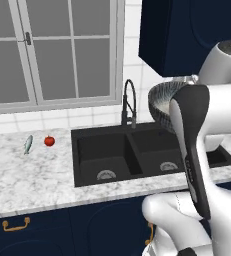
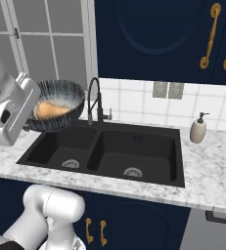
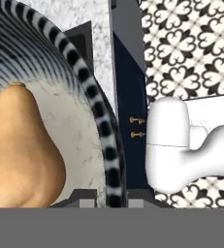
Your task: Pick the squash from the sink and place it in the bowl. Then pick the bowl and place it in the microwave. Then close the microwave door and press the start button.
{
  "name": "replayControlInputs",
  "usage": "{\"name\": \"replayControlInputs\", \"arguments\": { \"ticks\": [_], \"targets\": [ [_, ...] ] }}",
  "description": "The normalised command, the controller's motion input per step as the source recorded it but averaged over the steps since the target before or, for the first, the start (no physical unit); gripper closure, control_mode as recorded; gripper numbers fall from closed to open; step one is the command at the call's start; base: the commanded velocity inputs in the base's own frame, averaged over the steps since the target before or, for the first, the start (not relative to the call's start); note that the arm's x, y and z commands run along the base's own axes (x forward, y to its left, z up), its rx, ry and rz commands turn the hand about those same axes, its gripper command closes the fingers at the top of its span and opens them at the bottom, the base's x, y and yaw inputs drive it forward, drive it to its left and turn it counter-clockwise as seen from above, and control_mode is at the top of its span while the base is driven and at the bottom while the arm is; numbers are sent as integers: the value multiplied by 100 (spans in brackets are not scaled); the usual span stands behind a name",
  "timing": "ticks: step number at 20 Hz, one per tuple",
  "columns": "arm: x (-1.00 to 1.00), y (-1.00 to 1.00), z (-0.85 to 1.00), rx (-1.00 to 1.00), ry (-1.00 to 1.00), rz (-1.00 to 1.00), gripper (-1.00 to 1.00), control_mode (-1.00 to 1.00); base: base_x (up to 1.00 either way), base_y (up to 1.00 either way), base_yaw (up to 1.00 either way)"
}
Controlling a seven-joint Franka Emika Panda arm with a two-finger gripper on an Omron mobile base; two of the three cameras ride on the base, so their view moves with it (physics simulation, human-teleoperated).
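As catalogued from the left base view: bowl (image 1: 162,102) raised at right centre, partly behind the arm, above the black sink (image 1: 137,152); tomato (image 1: 49,141) on the counter (image 1: 32,180) at left.

Right base view: bowl at left centre, airborne, squash (image 2: 51,110) inside.

Hand view: squash at lower left within the bowl; gripper (image 3: 108,201) clenched on the striped rim.

Handling advice: keep the bowl level in transit to the microwave, lest the squash roll out.
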Motion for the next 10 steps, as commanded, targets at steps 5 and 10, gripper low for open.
{"name": "replayControlInputs", "arguments": {
  "ticks": [5,10],
  "targets": [
    [-7,-2,9,0,0,0,100,100,-60,-25,0],
    [0,0,0,0,0,0,100,100,-47,-54,-25]
  ]
}}
